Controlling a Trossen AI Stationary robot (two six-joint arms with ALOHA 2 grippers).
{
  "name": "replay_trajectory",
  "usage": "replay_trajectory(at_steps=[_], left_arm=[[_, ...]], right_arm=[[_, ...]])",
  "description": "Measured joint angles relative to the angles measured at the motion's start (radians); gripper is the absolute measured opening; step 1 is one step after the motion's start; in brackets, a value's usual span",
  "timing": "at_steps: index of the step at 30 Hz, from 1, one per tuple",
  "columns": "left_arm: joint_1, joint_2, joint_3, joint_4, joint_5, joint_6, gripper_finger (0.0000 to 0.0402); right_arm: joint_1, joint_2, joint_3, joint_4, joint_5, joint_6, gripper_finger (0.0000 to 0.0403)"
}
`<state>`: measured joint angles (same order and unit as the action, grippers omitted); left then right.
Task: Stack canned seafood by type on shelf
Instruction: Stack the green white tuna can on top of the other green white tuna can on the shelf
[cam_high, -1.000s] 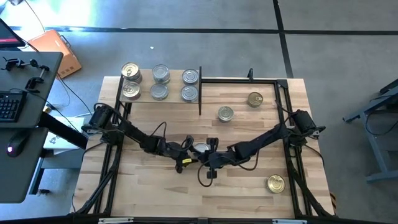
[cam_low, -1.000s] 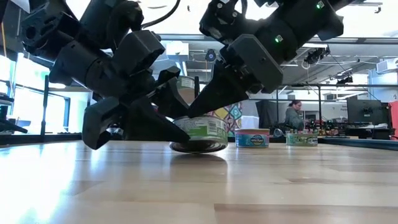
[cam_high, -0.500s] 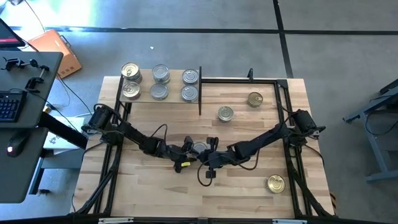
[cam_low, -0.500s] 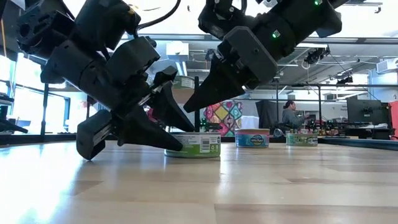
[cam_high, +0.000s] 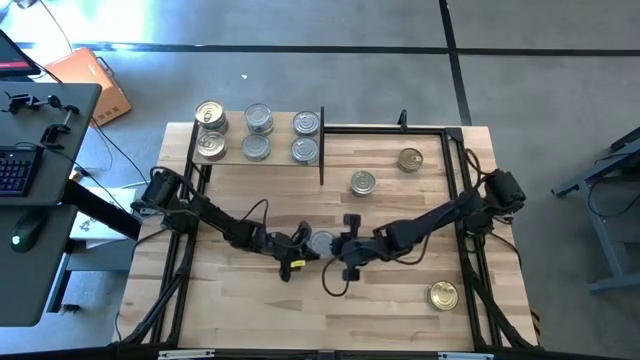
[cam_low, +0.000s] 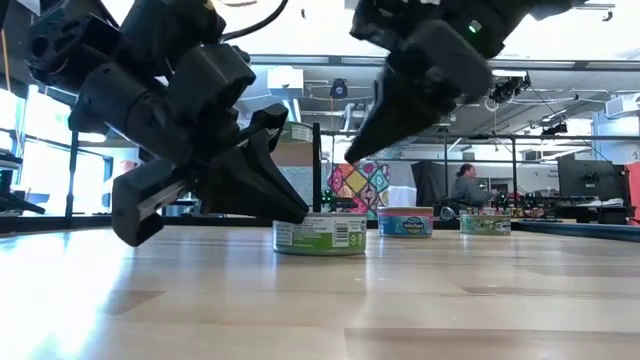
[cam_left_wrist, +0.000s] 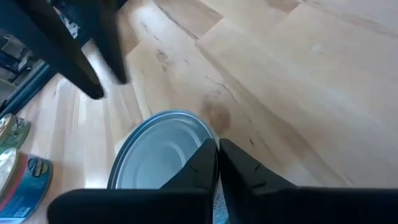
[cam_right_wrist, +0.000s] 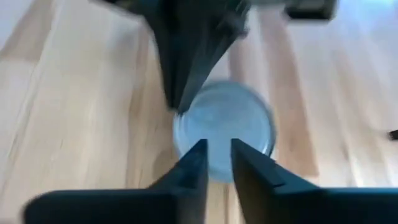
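Broadly, table: large light-wood plank table (cam_high: 250, 310) with black rails along its edges.
Shelf: small light-wood board shelf on thin black uprights (cam_high: 232, 148), at the table's far left corner.
Left arm: dark jointed left arm (cam_high: 215, 222) reaching in from the left edge towards the middle.
Right arm: dark jointed right arm (cam_high: 430, 222) reaching in from the right edge towards the middle.
Left tool (cam_high: 302, 250): fingers (cam_left_wrist: 205, 165) pressed flat together with nothing between them, tips low at the near rim of the centre tin.
Right tool (cam_high: 340, 245): fingers (cam_right_wrist: 194, 163) a narrow gap apart, gripping nothing, hanging above the same tin and clear of it in the low view.
Centre tin: short round metal tin (cam_high: 321, 242) with a smooth silver top and a green-and-white label, standing flat mid-table between the two tools.
Shelved tins: two gold-topped tins (cam_high: 210, 115) at the left end, four silver-topped tins (cam_high: 259, 119) beside them.
Loose tins: one silver-topped tin (cam_high: 362, 183) and one gold-topped tin (cam_high: 410, 159) right of the shelf; another gold-topped tin (cam_high: 443, 295) near the front right corner.
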<state>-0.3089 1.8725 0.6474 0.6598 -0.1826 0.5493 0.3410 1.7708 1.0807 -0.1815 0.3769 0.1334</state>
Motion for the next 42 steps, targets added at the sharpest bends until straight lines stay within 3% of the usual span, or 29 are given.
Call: replay_trajectory(at_steps=[5, 8, 15, 22, 29, 38, 42], left_arm=[[-0.004, -0.02, -0.001, -0.014, 0.03, -0.018, 0.0001], [-0.009, -0.04, -0.003, -0.032, 0.032, -0.024, 0.0001], [-0.02, -0.087, -0.005, -0.032, 0.051, -0.025, 0.0], [-0.02, -0.103, -0.003, -0.025, 0.042, -0.036, 0.0], [-0.019, -0.105, -0.003, -0.022, 0.039, -0.051, 0.0], [-0.003, -0.105, -0.003, -0.019, 0.039, -0.095, 0.0], [0.003, -0.105, -0.003, -0.018, 0.037, -0.103, 0.0]], right_arm=[[0.015, 0.001, -0.042, 0.01, -0.051, -0.095, 0.0134], [0.042, 0.002, -0.076, 0.03, -0.052, -0.207, 0.0162], [0.072, 0.022, -0.17, 0.324, -0.023, -0.418, 0.017], [0.073, 0.088, -0.172, 0.441, 0.029, -0.515, 0.017], [0.078, 0.092, -0.172, 0.434, 0.043, -0.502, 0.0181], [0.08, 0.103, -0.171, 0.416, 0.049, -0.578, 0.0252], [0.085, 0.158, -0.171, 0.467, 0.174, -0.69, 0.026]])
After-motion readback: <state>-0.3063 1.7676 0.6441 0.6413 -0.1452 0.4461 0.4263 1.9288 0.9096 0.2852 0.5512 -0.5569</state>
